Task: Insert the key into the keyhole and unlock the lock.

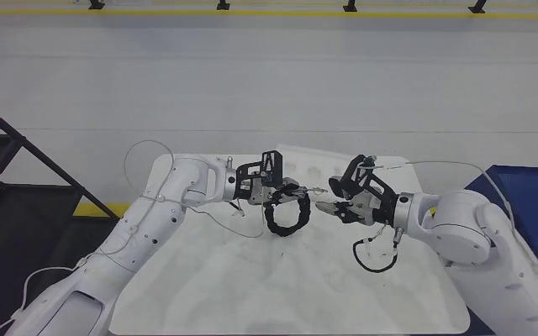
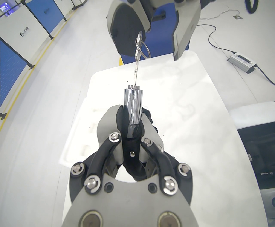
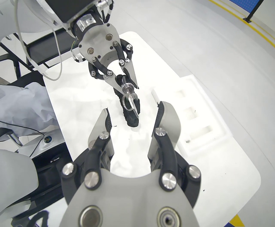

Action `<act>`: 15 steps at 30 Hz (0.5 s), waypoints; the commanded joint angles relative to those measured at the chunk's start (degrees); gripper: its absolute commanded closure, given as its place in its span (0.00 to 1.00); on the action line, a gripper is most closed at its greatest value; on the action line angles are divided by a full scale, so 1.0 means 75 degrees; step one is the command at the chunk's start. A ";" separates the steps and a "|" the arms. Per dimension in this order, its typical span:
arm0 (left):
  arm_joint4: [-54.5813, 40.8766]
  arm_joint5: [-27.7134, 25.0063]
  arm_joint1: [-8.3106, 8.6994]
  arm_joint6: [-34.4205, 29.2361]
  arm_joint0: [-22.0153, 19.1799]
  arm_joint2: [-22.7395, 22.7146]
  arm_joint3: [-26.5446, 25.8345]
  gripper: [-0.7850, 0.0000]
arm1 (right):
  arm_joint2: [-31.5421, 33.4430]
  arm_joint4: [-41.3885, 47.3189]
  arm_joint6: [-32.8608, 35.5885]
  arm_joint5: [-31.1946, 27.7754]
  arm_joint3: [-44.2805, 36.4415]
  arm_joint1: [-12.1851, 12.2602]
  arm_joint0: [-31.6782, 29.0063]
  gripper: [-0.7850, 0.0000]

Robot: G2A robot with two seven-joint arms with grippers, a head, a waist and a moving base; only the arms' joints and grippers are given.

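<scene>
L gripper [image 2: 132, 110] clamps the lock [image 2: 133, 103]; key [image 2: 136, 64] tip sits in keyhole [image 2: 134, 87]. R gripper [image 3: 133, 108] is half open: you close squarely on key head, twist w/o side-load.

My two arms are smooth, glossy white shells with rounded joints. In the top view my left arm [image 1: 143, 235] fills the lower left of the frame. My right arm [image 1: 462, 231] fills the right edge, with a black sleeved cable loop [image 1: 374, 256] under its wrist. Thin white cables [image 3: 61, 63] trail from my left arm. Its black wrist collar [image 3: 86, 20] carries a small white label. My left claw [image 2: 133, 109] and right claw [image 3: 133, 107] match. Each has a pale grey plate, curved black link bars, silver round-headed screws [image 3: 168, 179], and grey fingers [image 3: 169, 122] faced with black ribbed pads [image 3: 158, 117].
</scene>
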 commanded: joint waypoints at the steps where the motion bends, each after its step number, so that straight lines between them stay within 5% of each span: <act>1: 0.0008 -0.0003 0.0007 0.0219 0.0052 -0.0088 -0.0019 1.00 | -0.0011 -0.0050 -0.0098 -0.0099 0.0045 0.0002 -0.0083 0.48; 15: -0.0055 -0.0198 -0.0031 0.1143 0.0230 -0.0248 -0.0117 1.00 | -0.0847 -0.0119 -0.0735 -0.0482 0.0800 -0.0180 0.0310 0.47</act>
